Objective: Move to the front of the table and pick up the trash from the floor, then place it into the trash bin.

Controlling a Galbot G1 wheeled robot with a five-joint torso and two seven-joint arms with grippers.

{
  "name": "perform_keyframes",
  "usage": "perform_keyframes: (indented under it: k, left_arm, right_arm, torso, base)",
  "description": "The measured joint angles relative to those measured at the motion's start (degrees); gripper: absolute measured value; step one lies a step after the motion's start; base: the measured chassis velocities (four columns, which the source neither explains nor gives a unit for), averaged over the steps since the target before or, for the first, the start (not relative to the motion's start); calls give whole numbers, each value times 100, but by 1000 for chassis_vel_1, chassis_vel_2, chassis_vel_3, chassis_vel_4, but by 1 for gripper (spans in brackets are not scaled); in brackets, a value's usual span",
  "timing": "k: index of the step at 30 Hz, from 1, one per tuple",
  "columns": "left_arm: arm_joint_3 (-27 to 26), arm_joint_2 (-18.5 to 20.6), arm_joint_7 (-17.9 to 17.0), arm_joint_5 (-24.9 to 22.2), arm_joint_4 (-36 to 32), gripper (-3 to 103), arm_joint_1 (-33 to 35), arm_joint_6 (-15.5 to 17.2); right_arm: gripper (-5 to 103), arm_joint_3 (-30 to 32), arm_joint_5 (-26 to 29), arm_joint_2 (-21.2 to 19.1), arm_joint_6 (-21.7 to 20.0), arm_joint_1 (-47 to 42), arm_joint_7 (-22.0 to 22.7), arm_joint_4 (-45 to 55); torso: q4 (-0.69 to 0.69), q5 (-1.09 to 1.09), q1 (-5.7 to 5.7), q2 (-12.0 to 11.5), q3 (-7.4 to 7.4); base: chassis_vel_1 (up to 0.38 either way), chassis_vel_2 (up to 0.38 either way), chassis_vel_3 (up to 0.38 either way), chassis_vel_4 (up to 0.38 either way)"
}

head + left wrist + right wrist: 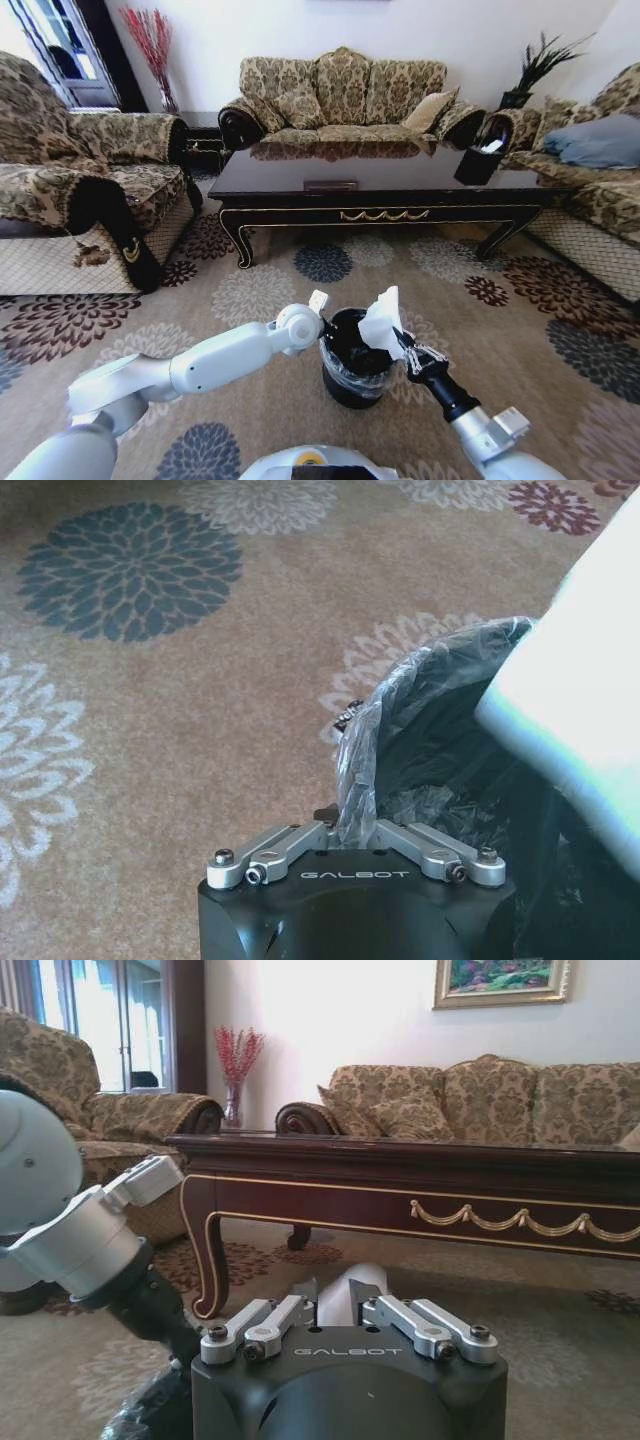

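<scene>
White paper [381, 318], crumpled into a loose wad, is sitting between the jaws of the right gripper [398, 337], which are starting to open at its lower edge. In the right wrist view the same paper [350, 1295] is standing up between the slightly open fingers. The gripper is holding the trash directly above the open mouth of the trash bin [352, 378], apparently so that a release would drop it inside.

The left gripper [327, 327] is clamping the crinkled clear liner [362, 770] at the bin's left rim, jaws pressed together on the plastic. Judged from this hold, it is steadying the bin and keeping the liner spread while the other arm delivers.

The bin is standing upright on the patterned carpet [250, 295], between the two arms and just in front of the robot. The dark coffee table [380, 180] is lying well beyond it, with a sofa [345, 95] behind and armchairs to either side.

The paper is not yet released; the drop is the outstanding step. One risk: the wad is broad and could catch on the liner edge.
</scene>
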Motion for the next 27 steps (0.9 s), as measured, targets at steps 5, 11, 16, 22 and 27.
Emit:
perform_keyframes:
  k: [5,11,16,22,27]
  left_arm:
    - [12,43,12,0,-20,2,-3,0]
    - [-47,86,12,44,-47,2,74,0]
    - [-70,156,8,180,-105,2,172,0]
    - [-233,336,7,319,-325,2,433,0]
    - [-611,543,38,420,-364,2,685,0]
  right_arm:
    - [37,-68,-329,46,46,-150,-206,23]
    - [59,-87,-292,66,59,-118,-116,18]
    - [76,-48,-226,75,32,-20,-84,2]
    - [96,28,-125,182,38,80,-17,-105]
    - [100,105,105,157,-47,225,41,-122]
  torso:
    - [1,0,0,0,0]
    - [0,0,0,0,0]
    - [1,-1,0,0,0]
    - [0,-1,0,0,0]
    - [0,-1,0,0,0]
  base:
    - [0,0,0,0]
    - [0,0,0,0]
    - [0,0,0,0]
    - [0,0,0,0]
    - [0,0,0,0]
